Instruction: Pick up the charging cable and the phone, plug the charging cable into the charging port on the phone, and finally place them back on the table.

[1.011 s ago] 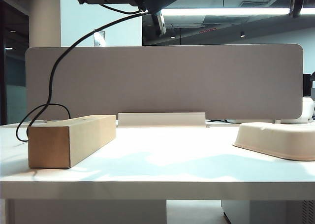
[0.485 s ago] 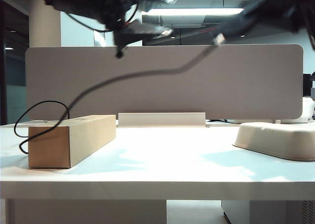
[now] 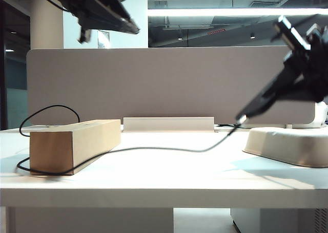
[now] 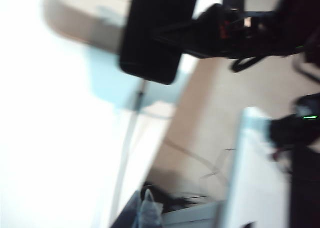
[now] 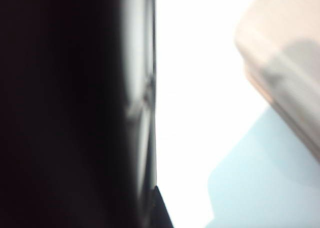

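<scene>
The phone (image 3: 264, 94), glossy black, hangs tilted above the table (image 3: 164, 179) on the right, with my right gripper (image 3: 285, 77) shut on its upper part. The charging cable (image 3: 154, 149) has its plug at the phone's lower short edge (image 3: 240, 119), where the charging port is. It sags onto the table and runs left in front of the box. In the left wrist view the phone (image 4: 150, 37) shows with the cable (image 4: 131, 128) dropping from its end. In the right wrist view the phone (image 5: 75, 107) fills half the picture. My left gripper (image 3: 125, 24) (image 4: 145, 212) is high at the upper left, shut and empty.
A tan cardboard box (image 3: 72, 143) lies at the table's left. A pale moulded tray (image 3: 289, 146) (image 5: 285, 72) sits at the right, just under the phone. A grey divider panel (image 3: 169, 84) and a low white strip (image 3: 168, 124) close the back.
My right gripper has come down to the right with the phone and plugged cable. The left gripper has let go of the cable, shut and swung left. The cable has sunk onto the table.
</scene>
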`<state>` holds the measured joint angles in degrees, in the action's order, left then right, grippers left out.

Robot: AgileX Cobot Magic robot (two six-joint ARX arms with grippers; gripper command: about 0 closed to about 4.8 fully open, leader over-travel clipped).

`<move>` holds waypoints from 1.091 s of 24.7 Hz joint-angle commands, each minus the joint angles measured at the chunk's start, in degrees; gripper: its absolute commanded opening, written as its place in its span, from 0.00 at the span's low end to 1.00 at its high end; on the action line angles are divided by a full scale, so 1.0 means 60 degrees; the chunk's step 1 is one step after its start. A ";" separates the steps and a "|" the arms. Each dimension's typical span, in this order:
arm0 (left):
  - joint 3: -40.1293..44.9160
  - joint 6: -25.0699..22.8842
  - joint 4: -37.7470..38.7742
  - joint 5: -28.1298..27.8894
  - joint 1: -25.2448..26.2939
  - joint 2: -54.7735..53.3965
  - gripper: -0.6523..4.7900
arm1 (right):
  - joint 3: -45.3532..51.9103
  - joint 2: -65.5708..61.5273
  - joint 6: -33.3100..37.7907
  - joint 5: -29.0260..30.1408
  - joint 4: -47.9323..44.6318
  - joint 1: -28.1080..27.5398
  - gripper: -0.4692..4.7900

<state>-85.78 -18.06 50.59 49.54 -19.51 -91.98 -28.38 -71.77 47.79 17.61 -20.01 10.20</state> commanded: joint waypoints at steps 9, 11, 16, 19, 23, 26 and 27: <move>-0.0033 -0.0102 0.0270 -0.3049 -0.0007 0.1005 0.11 | -0.0087 -0.1734 0.0568 -0.0630 -0.1005 0.0018 0.07; -0.0033 -0.0102 0.0317 -0.3311 -0.0007 0.1137 0.11 | -0.0087 -0.1993 0.0736 -0.0656 -0.1228 0.0018 0.07; -0.0033 -0.0106 0.0495 -0.4076 -0.0007 0.1413 0.11 | -0.0087 -0.2433 0.0900 -0.0667 -0.1439 0.0018 0.07; -0.0033 -0.0109 0.0543 -0.4218 -0.0007 0.1588 0.11 | -0.0084 -0.2586 0.0896 -0.0758 -0.1410 0.0018 0.07; -0.0029 -0.0281 0.0707 -0.4444 -0.0007 0.1956 0.11 | -0.0084 -0.2656 0.0896 -0.1024 -0.1166 0.0018 0.07; 0.0062 -0.0288 0.0750 -0.5370 -0.0007 0.2484 0.11 | -0.0084 -0.2659 0.0878 -0.1231 -0.0466 0.0015 0.07; 0.0200 -0.0288 0.0605 -0.5366 -0.0007 0.2707 0.11 | -0.0076 -0.2659 0.0845 -0.1275 -0.0364 0.0015 0.07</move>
<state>-85.25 -19.59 55.29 17.82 -19.46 -77.45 -29.08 -87.59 54.02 12.14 -25.58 10.22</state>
